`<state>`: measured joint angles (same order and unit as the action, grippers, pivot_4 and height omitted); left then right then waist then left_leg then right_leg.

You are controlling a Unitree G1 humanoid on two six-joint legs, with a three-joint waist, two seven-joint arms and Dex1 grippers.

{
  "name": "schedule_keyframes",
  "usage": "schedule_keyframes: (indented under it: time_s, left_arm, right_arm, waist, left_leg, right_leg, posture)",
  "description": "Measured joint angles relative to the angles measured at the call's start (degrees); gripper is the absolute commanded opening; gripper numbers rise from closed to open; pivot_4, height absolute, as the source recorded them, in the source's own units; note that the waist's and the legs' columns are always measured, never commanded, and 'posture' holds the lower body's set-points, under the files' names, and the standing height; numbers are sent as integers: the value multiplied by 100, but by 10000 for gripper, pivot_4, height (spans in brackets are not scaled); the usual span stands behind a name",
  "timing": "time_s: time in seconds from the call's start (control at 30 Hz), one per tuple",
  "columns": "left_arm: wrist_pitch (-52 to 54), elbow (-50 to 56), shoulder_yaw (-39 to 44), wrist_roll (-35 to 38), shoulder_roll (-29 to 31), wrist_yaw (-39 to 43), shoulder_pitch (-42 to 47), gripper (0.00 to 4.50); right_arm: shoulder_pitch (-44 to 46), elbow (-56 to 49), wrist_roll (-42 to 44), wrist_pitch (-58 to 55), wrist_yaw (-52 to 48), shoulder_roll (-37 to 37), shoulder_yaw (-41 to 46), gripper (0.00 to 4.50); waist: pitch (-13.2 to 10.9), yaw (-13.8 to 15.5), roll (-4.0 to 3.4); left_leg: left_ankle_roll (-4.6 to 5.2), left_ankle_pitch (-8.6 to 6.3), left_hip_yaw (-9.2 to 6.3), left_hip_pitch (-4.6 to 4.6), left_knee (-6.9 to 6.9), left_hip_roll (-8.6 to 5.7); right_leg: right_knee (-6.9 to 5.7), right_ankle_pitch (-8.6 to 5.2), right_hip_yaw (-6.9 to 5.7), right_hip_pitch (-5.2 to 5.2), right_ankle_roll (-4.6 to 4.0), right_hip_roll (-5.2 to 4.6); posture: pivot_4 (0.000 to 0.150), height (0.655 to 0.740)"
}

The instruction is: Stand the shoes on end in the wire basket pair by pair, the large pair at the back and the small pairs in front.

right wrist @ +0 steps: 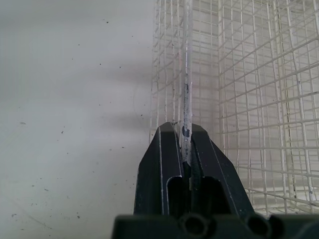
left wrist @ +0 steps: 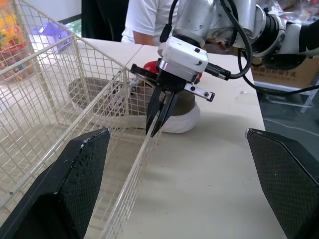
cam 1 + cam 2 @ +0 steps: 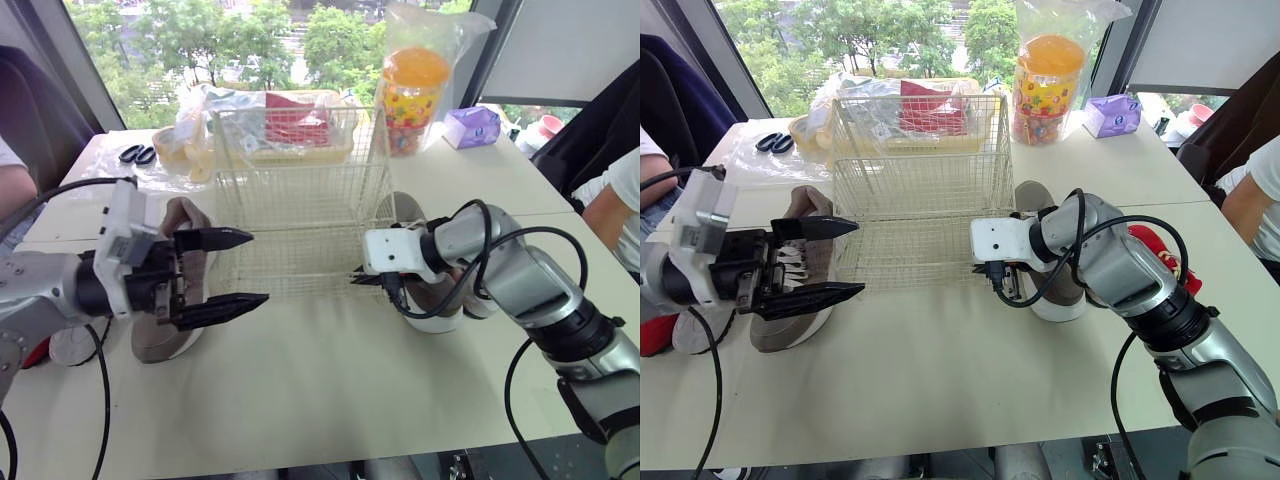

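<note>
Right gripper [image 1: 185,133] pinched shut on wire basket [image 3: 300,200] at its near right top edge. Left gripper [image 3: 256,268] spread wide, empty, left of basket. Brown shoe [image 3: 790,322] lies left of basket, another shoe [image 3: 1060,292] right

Left hand [image 3: 256,267] wide open; right hand [image 3: 360,279] pinched shut on wire basket [image 3: 300,205].

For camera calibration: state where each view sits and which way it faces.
Head eyes: above, looking forward and down at the wire basket; left gripper and right gripper show.
Left wrist: looks across the table past its own open fingers at the right gripper.
Right wrist: looks along its fingers, shut on the basket's wire.
Shared: all show the basket.
</note>
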<state>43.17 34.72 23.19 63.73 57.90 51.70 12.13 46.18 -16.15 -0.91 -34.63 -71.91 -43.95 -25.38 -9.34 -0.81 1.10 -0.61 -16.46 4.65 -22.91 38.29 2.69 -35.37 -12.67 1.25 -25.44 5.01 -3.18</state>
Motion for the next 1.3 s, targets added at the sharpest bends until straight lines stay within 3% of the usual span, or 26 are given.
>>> schedule_keyframes:
  time_s: [0.17, 0.27, 0.5, 0.63, 0.73, 0.87, 1.03, 1.13, 1.3]
  left_arm:
    - [1, -7, -14, -3, -13, -7, 37, 45000]
    - [1, -36, -57, -2, -16, -6, 156, 45000]
    - [-15, -312, -412, -74, -156, 162, 572, 45000]
    - [-118, -725, -751, -269, -287, 461, 985, 45000]
    - [-226, -1083, -1173, -515, -428, 797, 1501, 45000]
    - [-355, -1542, -1491, -821, -556, 1189, 1909, 45000]
    - [-383, -1797, -1796, -1084, -742, 1462, 2251, 45000]
    - [-378, -1846, -1843, -1174, -806, 1541, 2398, 45000]
    - [-350, -1857, -1844, -1246, -844, 1573, 2430, 45000]
  right_arm:
    - [32, -112, 199, -226, 4, -2, 217, 28315]
    - [148, -332, 536, -568, 30, -6, 663, 43629]
    - [419, -1281, 2181, -2807, 756, 220, 2824, 44403]
    - [169, -1951, 2358, -4404, 1639, 93, 3824, 44403]
    - [-415, -2689, 2001, -5520, 2748, 458, 4498, 44403]
    - [-1571, -3382, 1511, -5747, 3897, 1169, 4824, 44403]
    - [-1979, -4067, 1230, -5746, 4724, 2092, 4883, 44403]
    - [-2311, -4138, 1187, -5738, 5049, 2765, 4836, 44403]
    - [-3084, -4004, 1042, -5333, 5535, 3178, 4650, 44403]
  waist:
    - [0, 3, 0]
    - [0, 12, 0]
    - [2, 32, 2]
    - [3, 27, 4]
    - [5, 22, 7]
    - [6, 7, 6]
    - [6, -19, 6]
    - [6, -11, 5]
    - [6, 0, 6]
  left_leg:
    - [-1, 1, 0, 3, 1, 0]
    - [-2, 2, -2, 5, 2, 0]
    - [-3, 2, -9, 11, 3, 0]
    - [-3, 2, -7, 11, 5, -1]
    - [-3, 2, -11, 13, 5, -2]
    - [-3, 2, -10, 10, 3, -2]
    - [-2, 2, -17, 17, 3, 4]
    - [-2, 3, -22, 16, 3, 5]
    - [-3, 3, -21, 15, 3, 5]
  right_leg:
    - [-2, 0, 0, 4, 0, 0]
    - [-3, 0, 0, 6, 0, 0]
    - [-5, 0, -3, 15, 0, 0]
    - [-4, 0, -1, 17, -1, -1]
    - [-7, 0, -1, 18, -1, 2]
    - [-11, 1, 3, 12, 1, 5]
    - [-12, 0, 9, 15, 1, 22]
    - [-14, 0, 9, 15, 0, 26]
    - [-10, 0, 10, 19, 0, 25]
  posture:
    - [1500, 7400]
    - [1500, 7400]
    - [1500, 7400]
    - [1500, 7400]
    - [1500, 7400]
    - [1500, 7400]
    - [1500, 7400]
    - [1500, 7400]
    - [1500, 7400]
